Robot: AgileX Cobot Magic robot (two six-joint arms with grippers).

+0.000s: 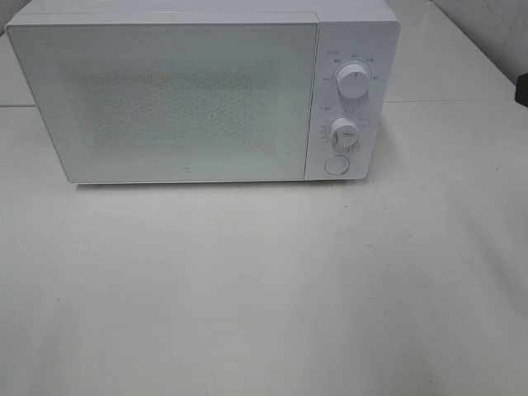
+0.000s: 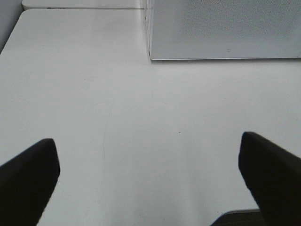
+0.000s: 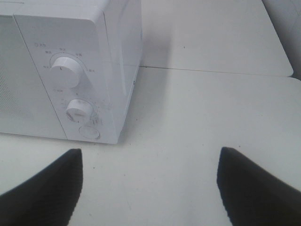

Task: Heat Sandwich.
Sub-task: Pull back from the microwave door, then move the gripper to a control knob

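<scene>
matte black tapered pincer fingers (image 2: 28,181)

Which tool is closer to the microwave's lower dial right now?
Right. The right tool faces the control panel, the lower dial just ahead. The left tool sits off the opposite lower corner of the door, with no dial in its view.

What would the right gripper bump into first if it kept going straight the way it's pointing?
Probably the white table beside the microwave, at its knob end. The open right gripper aims slightly downward there; the microwave's side wall lies close to that line, though depth is hard to judge.
</scene>
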